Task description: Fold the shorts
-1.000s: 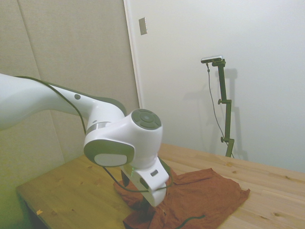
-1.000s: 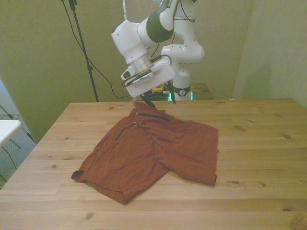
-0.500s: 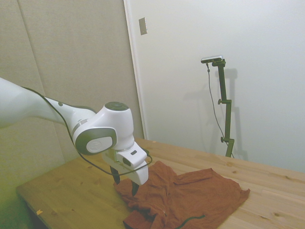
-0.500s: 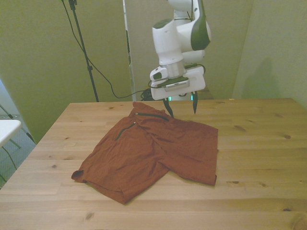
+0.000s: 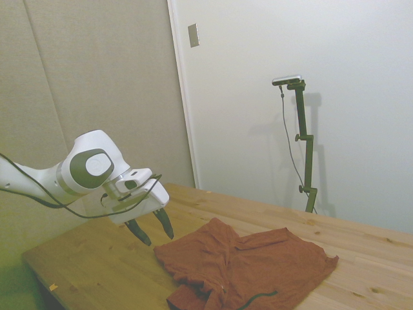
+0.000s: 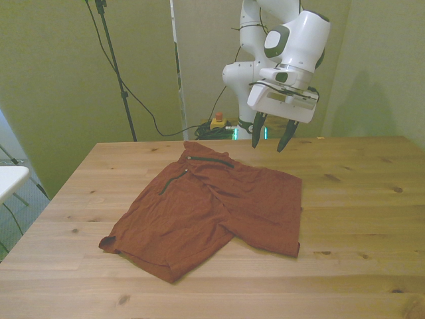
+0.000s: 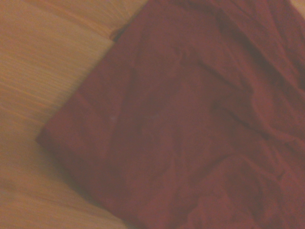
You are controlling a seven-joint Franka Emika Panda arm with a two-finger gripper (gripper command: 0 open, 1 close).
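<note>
Room light soft and even, somewhat dim; side and front views carry a yellow-green cast toward the edges. Faint shadow under the shorts (image 6: 212,209) on the counter (image 6: 358,199); no glare. Wrist view blurred and warm-tinted, fabric folds soft, wood grain smeared.

Rust-orange shorts (image 6: 212,212), plain all over, showing no stripes or spots. Looking darker, more red-brown, up close (image 7: 190,124). Dark zipper lines (image 6: 209,158) running across the orange cloth near the top. A dark string (image 5: 258,298) peeking out at one edge. Light yellow-brown wooden table (image 6: 358,199), showing thin lines and small dark knots. White arm (image 6: 299,33) wearing grey patches. White gripper (image 6: 271,138) carrying dark, nearly black fingers (image 5: 164,223). Black cable (image 5: 39,200) trailing along the white arm.
</note>
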